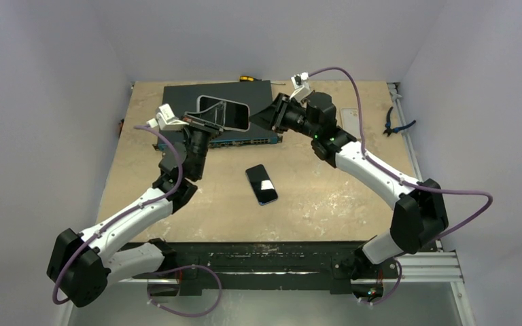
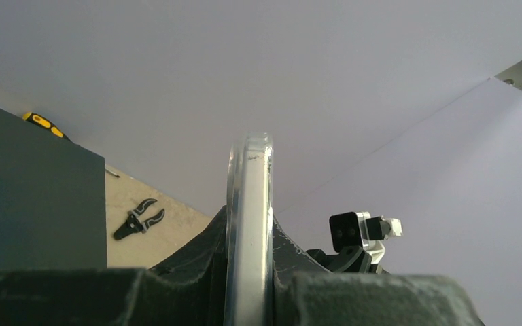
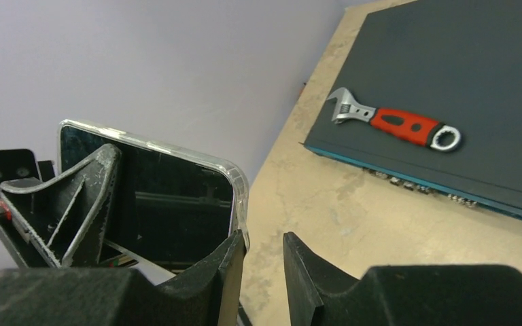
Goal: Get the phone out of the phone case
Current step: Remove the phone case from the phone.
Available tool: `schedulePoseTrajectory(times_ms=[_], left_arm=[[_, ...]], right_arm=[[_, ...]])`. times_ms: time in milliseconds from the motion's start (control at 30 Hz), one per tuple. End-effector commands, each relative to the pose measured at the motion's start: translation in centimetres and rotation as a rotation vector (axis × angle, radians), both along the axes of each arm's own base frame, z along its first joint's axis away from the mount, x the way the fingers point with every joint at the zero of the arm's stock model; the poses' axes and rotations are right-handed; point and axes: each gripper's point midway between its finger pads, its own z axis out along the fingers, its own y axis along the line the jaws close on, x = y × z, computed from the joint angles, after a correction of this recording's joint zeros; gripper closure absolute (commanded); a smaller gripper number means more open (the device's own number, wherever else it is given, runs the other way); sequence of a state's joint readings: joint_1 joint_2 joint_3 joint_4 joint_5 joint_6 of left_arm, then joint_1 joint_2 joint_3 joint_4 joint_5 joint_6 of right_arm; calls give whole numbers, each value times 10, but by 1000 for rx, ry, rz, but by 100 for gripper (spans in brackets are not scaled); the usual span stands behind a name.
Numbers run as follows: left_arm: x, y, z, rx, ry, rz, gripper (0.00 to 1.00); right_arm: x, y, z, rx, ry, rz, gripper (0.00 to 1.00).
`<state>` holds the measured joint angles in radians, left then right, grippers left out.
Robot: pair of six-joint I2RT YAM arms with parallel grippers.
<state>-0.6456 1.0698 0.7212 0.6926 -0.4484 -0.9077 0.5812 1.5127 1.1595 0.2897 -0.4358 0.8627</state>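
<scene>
One phone on the tabletop; another in a clear case held up by the left hand.

We note one phone (image 1: pixel 262 184) lying flat, screen up, on the bare tabletop (image 1: pixel 326 197) between the two arms, well apart from the phone case (image 1: pixel 224 112). The left hand (image 1: pixel 209 122) is clamped on the case and holds it raised over the dark box (image 1: pixel 183 92); in the left wrist view we see the case edge-on and upright between the fingers. The right hand (image 3: pixel 262 261) sits just beside the case's far edge, its fingers a narrow gap apart with nothing between them, and the case's rounded corner is at the tip of one finger. A red-handled wrench (image 3: pixel 394 122) lies on the box. Pliers (image 1: pixel 399 122) rest at the right edge.
</scene>
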Motion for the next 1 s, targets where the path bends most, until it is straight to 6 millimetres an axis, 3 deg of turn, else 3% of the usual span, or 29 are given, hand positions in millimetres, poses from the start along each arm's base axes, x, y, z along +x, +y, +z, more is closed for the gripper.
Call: schedulePoseTrajectory(times_ms=[0, 133, 367, 667, 967], left_arm=[[-93, -33, 132, -415, -381, -488, 100], [-94, -35, 137, -420, -391, -499, 100], [-94, -38, 134, -428, -384, -513, 100], [-86, -47, 111, -433, -331, -532, 100], [-75, -53, 87, -443, -266, -559, 100]], right_arm=[[-88, 41, -78, -239, 212, 324, 67], [-91, 44, -82, -219, 220, 342, 67], [-112, 56, -53, -47, 182, 502, 63], [-143, 58, -8, 138, 124, 662, 62], [-164, 47, 10, 190, 109, 744, 61]])
